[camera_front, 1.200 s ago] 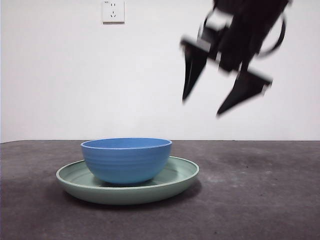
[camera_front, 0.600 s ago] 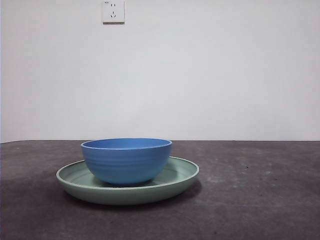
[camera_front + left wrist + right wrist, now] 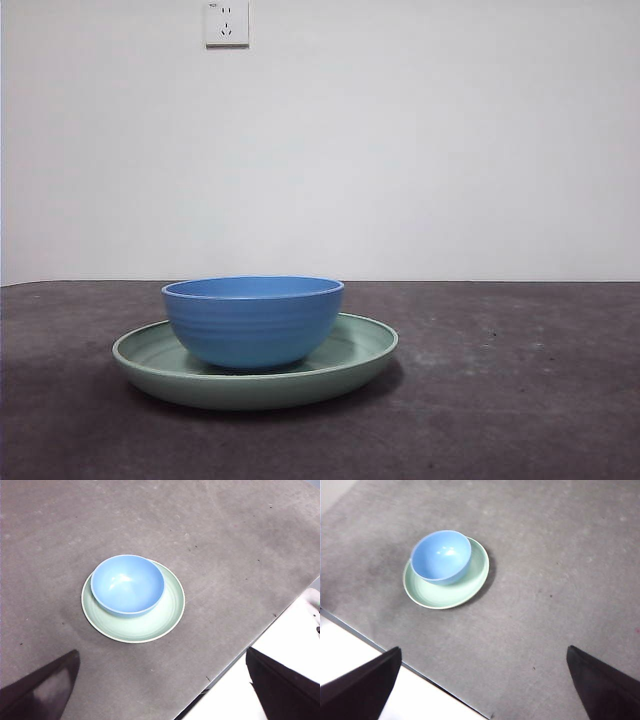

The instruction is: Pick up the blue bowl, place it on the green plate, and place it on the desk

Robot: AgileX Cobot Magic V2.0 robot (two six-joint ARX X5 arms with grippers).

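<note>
Nearest the front camera lies a bare stretch of the desk (image 3: 520, 400), dark grey-brown and faintly scuffed. On it sits the green plate (image 3: 350, 365), flat and level, and the blue bowl (image 3: 253, 320) stands upright inside the plate, resting on its small base. Both wrist views show the bowl is not centred: in the left wrist view the blue bowl (image 3: 127, 585) crowds the green plate (image 3: 150, 622) toward about 10 o'clock of the plate's face, leaving a wide crescent of bare green toward 4 o'clock.

Judged from this layout, the step of putting the bowl on the plate looks done. What the task's closing words ask, setting it on the desk, either remains or is already met by the stack standing on the desk; the pictures cannot settle which.

Neither arm is at work. The left gripper (image 3: 160, 690) and the right gripper (image 3: 482, 685) both hang high and well apart from the dishes, each with its jaws spread wide and nothing between them. Neither appears in the front view.

Nothing stands in the way: no other object is near the stack. Beyond the dishes the desk runs back to a plain white wall with a wall socket (image 3: 226, 22) high up, at about 12 o'clock above the bowl.
</note>
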